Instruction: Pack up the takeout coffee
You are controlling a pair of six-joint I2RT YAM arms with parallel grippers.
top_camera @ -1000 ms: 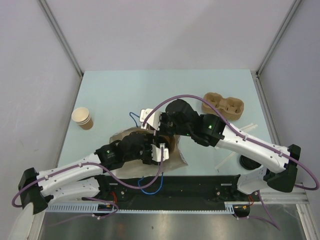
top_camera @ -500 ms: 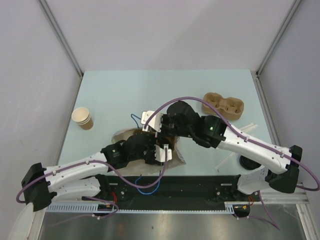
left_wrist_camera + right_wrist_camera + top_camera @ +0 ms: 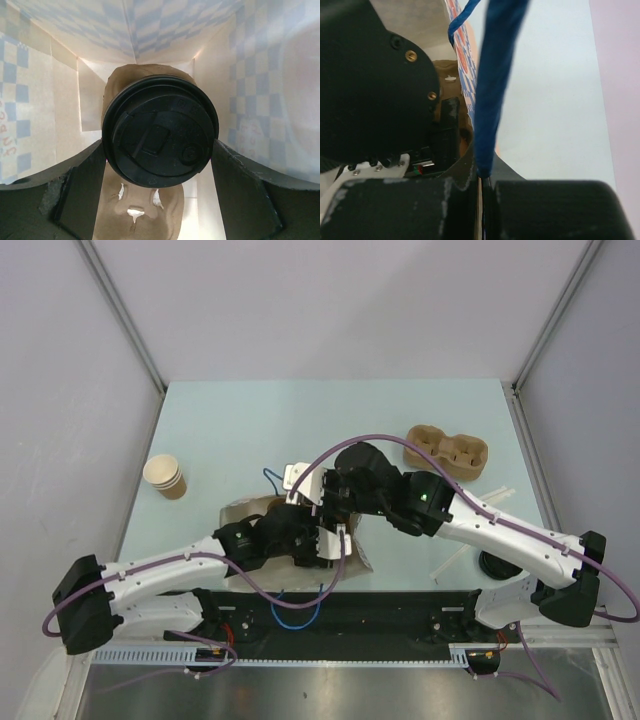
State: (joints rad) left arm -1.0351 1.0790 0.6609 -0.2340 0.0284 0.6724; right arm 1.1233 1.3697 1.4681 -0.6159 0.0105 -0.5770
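The takeout coffee (image 3: 160,131), black lid facing the camera, sits deep inside the paper bag (image 3: 45,105), grasped by the left end effector (image 3: 160,146), whose two dark fingers (image 3: 80,190) press against opposite sides of the lid's rim. The bag's inner walls (a pale blue check) rise on every side of the cup, and a brown surface shows beneath it. At the bag's mouth, the right end effector (image 3: 482,190) is clenched on the bag's blue handle (image 3: 492,80), the cord pinched between fingers closed flat together. Seen from overhead, both arms meet over the bag, which rests on the pale worktop (image 3: 250,420). A stack of lidless cups (image 3: 166,476) stands well to the left of the bag, and a moulded pulp cup carrier (image 3: 447,452) lies well to its right.
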